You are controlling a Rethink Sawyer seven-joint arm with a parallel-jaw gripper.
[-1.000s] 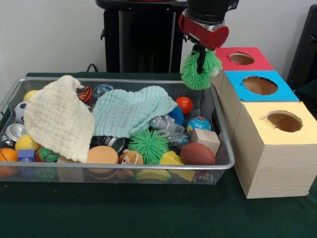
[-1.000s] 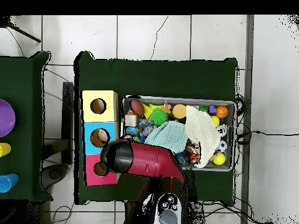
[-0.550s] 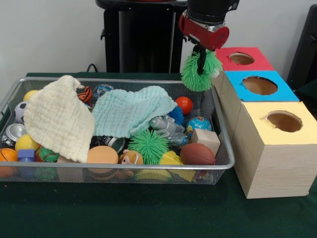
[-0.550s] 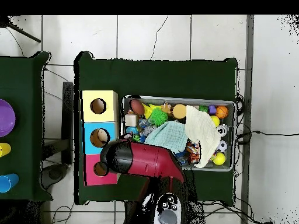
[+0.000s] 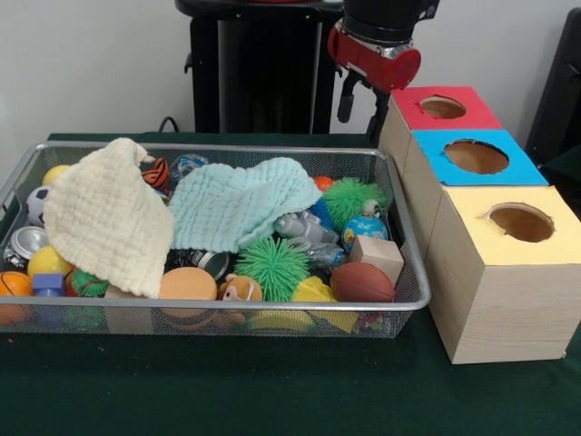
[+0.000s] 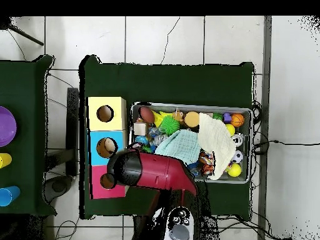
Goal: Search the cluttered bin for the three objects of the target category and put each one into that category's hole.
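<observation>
Overhead, the gripper (image 5: 361,103) was seen hanging above the bin's far right corner, its two dark fingers (image 5: 345,97) parted and nothing held between them. Just beneath it, inside the wire bin (image 5: 218,313), a green spiky ball (image 5: 352,197) was found lying against the right end, beside an orange ball (image 5: 324,183) and above a globe-patterned ball (image 5: 364,228). A second green spiky ball (image 5: 272,266) was seen nearer the front rim, and a third spiky ball (image 5: 87,282), green with red, was partly hidden under a cloth at the left.

Two cloths were counted: a cream cloth (image 5: 104,214) draped over the left half and a pale mint cloth (image 5: 238,203) spread across the middle. A wooden cube (image 5: 376,255), a brown football (image 5: 362,282), a flat orange disc (image 5: 188,284) and a metal can (image 5: 25,242) were also noted among the clutter.

Three boxes were lined up touching the bin's right end, each with one round hole in its top: a red box (image 5: 442,106) farthest back, a blue box (image 5: 475,155) in the middle and a yellow box (image 5: 518,225) nearest. From the overhead view, the red arm (image 6: 153,172) was seen covering the bin's corner beside the red box.
</observation>
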